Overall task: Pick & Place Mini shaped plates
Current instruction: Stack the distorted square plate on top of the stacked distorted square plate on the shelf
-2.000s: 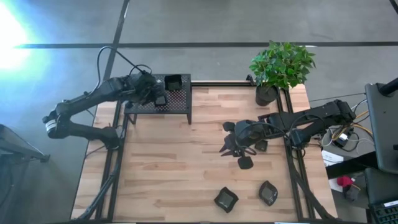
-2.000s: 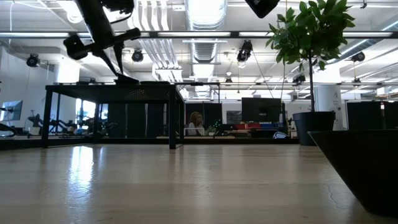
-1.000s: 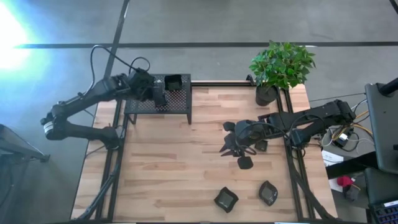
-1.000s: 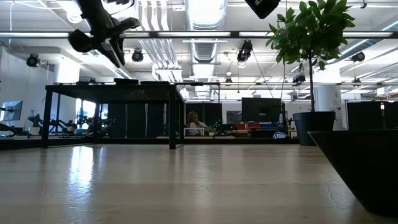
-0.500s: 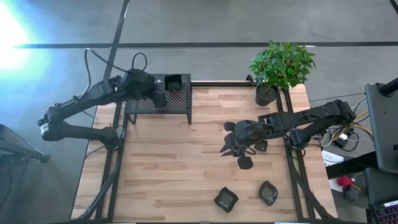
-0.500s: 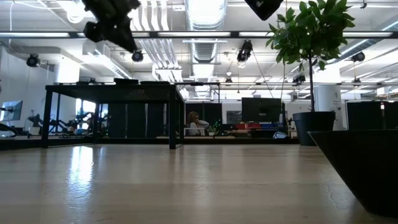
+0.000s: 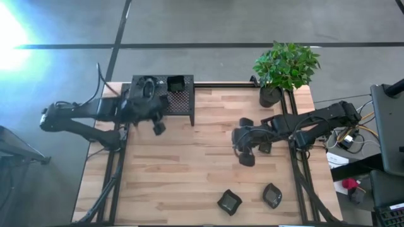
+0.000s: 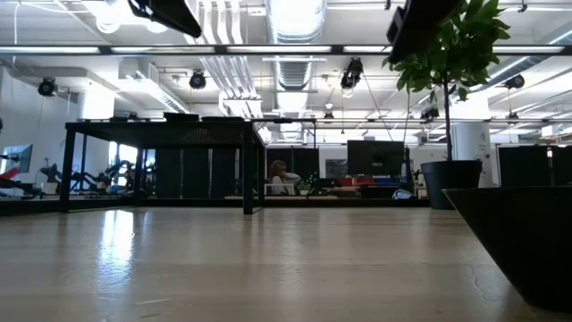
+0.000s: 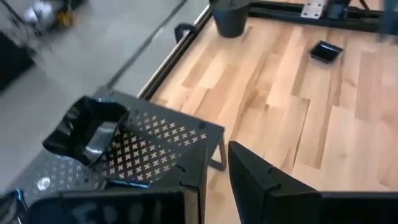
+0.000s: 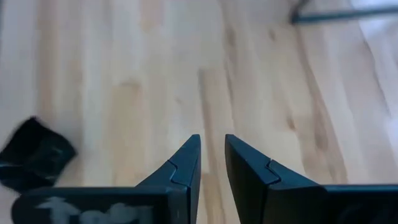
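Note:
Three mini shaped plates sit on the black perforated stand (image 7: pixel 165 101) at the far left. Two more plates (image 7: pixel 229 202) (image 7: pixel 272 195) lie near the table's front edge, and another (image 7: pixel 265 147) lies right of centre. My left gripper (image 7: pixel 156 126) (image 9: pixel 214 155) hangs just off the stand's near edge, open by a narrow gap, with nothing between its fingers. My right gripper (image 7: pixel 243 151) (image 10: pixel 212 146) hovers over the wood right of centre, also narrowly open and empty. A plate (image 10: pixel 34 162) lies on the table beside it.
A potted plant (image 7: pixel 283 69) stands at the far right corner. A black metal frame (image 7: pixel 293 164) runs along the table's sides. Bare wood (image 7: pixel 177 170) spreads between the stand and the plates. A large dark shape (image 8: pixel 527 241) fills the low view's near right.
My left gripper has swung from above the stand toward the table's near edge, rolling as it went, and now hangs past the stand's front. My right gripper has turned and tipped further down, staying over the same spot. No plate has moved.

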Robot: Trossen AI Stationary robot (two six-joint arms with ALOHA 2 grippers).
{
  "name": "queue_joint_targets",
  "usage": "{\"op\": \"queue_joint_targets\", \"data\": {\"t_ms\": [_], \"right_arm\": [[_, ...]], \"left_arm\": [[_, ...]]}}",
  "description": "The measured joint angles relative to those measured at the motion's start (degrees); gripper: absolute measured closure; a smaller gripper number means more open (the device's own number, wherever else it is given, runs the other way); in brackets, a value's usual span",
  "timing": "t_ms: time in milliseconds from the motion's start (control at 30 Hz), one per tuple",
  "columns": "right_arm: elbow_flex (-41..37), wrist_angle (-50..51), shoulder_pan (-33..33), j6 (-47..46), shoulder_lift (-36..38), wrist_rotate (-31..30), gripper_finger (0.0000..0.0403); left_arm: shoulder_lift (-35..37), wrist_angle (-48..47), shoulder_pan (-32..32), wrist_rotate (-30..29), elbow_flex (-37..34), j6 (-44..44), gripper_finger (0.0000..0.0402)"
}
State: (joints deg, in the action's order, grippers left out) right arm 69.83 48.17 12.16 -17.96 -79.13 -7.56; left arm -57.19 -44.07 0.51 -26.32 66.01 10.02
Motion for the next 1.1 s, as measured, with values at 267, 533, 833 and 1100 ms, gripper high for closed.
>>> {"op": "queue_joint_targets", "data": {"t_ms": [267,533,833,1100], "right_arm": [[-4.11,3.31,0.00,-8.74,0.00,-2.92,0.0335],[-7.76,1.48,4.50,-14.81,0.00,2.46,0.0335],[-10.13,-12.52,14.55,-15.15,-0.07,1.13,0.0335],[-13.97,-22.42,21.49,-15.10,-3.15,-3.92,0.0335]], "left_arm": [[-0.19,2.89,13.36,-9.39,-4.35,0.75,0.0342],[-0.32,11.27,19.27,-9.81,-11.02,0.30,0.0342],[-0.40,19.61,22.71,-9.64,-17.05,-1.20,0.0342],[-0.44,24.22,25.80,-9.58,-18.79,-1.33,0.0342]]}}
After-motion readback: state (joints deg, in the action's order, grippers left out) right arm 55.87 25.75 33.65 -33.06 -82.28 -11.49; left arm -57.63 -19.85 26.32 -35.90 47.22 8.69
